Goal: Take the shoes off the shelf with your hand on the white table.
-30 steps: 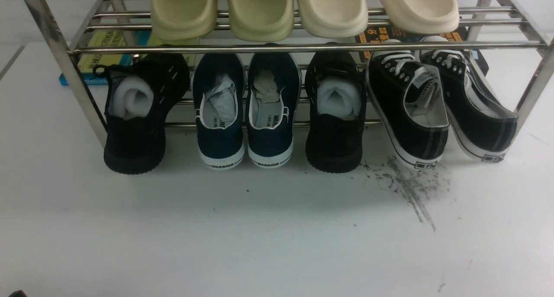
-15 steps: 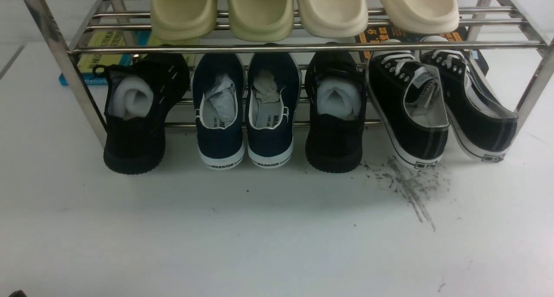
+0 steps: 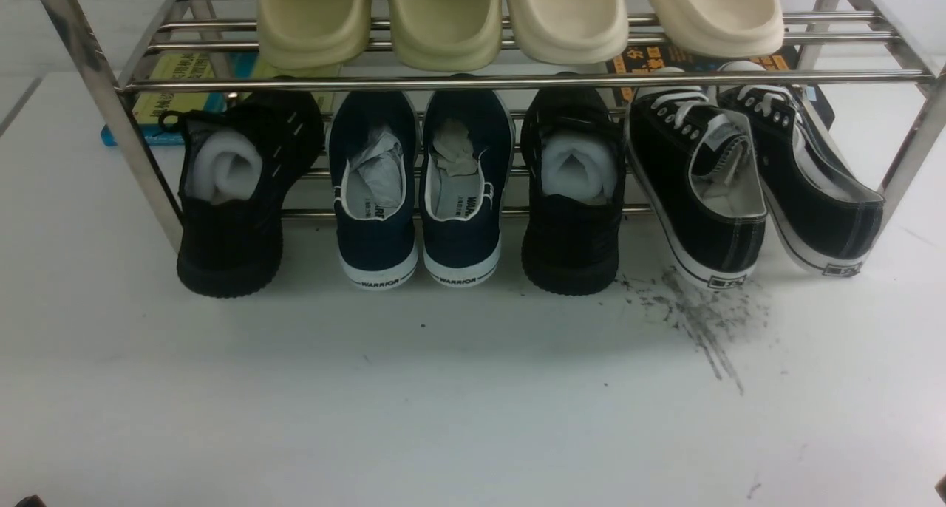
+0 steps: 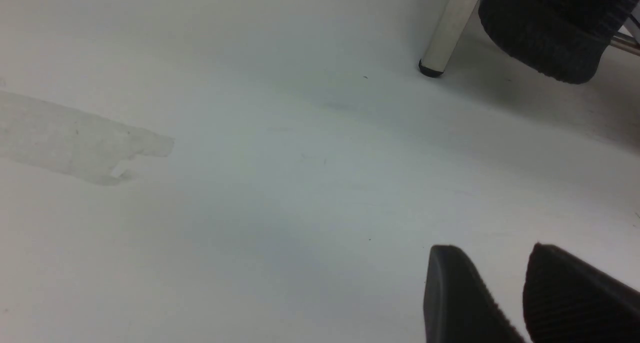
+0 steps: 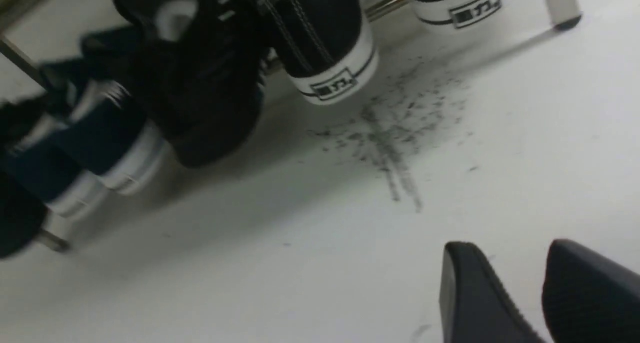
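Note:
The shoes, two black canvas sneakers with white laces, stand side by side (image 3: pixel 695 189) (image 3: pixel 805 182) at the right end of the lower tier of the chrome shelf (image 3: pixel 517 82), heels toward me. Their white heels (image 5: pixel 325 48) (image 5: pixel 455 3) also show in the right wrist view, far ahead of my right gripper (image 5: pixel 505 253), which is open and empty above the white table (image 3: pixel 473 418). My left gripper (image 4: pixel 492 250) is open too, with nothing in it, over bare table near the shelf's left leg (image 4: pixel 447 33).
On the lower tier, left of the sneakers, stand navy slip-ons (image 3: pixel 417 189) between two black knit shoes (image 3: pixel 236 196) (image 3: pixel 573 189). Cream slippers (image 3: pixel 517 15) fill the top tier. Books (image 3: pixel 177 86) lie behind the shelf. Dark scuff marks (image 3: pixel 702 322) lie before the sneakers.
A dark sliver of the right arm has come into the front view's bottom right corner. Shoes and shelf have not moved.

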`<state>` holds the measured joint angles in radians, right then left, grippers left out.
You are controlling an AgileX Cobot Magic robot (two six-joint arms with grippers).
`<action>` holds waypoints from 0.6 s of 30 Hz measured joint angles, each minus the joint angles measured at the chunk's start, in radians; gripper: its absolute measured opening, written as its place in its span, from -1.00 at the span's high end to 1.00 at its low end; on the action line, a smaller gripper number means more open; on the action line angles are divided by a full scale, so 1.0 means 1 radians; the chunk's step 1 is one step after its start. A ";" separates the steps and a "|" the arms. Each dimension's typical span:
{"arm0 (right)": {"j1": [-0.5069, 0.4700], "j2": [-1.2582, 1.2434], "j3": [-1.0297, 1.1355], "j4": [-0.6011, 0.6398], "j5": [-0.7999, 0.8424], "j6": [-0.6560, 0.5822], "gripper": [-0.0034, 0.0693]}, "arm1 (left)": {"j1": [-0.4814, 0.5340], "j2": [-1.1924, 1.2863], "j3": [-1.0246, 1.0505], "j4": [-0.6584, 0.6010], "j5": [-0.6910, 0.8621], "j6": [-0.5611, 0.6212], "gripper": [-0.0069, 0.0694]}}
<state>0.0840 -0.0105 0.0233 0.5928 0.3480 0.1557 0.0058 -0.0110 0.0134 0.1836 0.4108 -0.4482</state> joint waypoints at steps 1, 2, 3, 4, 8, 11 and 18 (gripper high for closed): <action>0.000 0.000 0.000 0.076 -0.009 0.004 0.25 | 0.000 0.000 0.000 0.000 0.000 0.000 0.19; 0.000 0.000 0.000 0.110 -0.013 0.006 0.25 | 0.000 0.000 0.000 0.000 0.000 0.000 0.19; 0.000 0.000 0.000 0.148 -0.022 0.007 0.25 | 0.000 0.000 0.000 0.000 0.000 0.000 0.19; 0.000 0.000 0.000 0.168 -0.028 0.007 0.25 | 0.000 0.000 0.000 0.000 0.000 0.000 0.19; 0.000 0.000 0.000 0.197 -0.052 0.007 0.25 | 0.000 0.000 0.000 0.000 0.000 0.000 0.19; 0.000 0.000 -0.009 0.200 -0.093 -0.021 0.29 | 0.000 0.000 0.000 0.000 0.000 0.000 0.19; 0.000 0.071 -0.259 0.179 -0.124 -0.342 0.79 | 0.000 0.000 0.000 0.000 0.000 0.000 0.19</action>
<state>0.0840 0.0601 -0.2358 0.7721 0.2243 -0.1860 0.0058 -0.0110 0.0134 0.1836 0.4108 -0.4482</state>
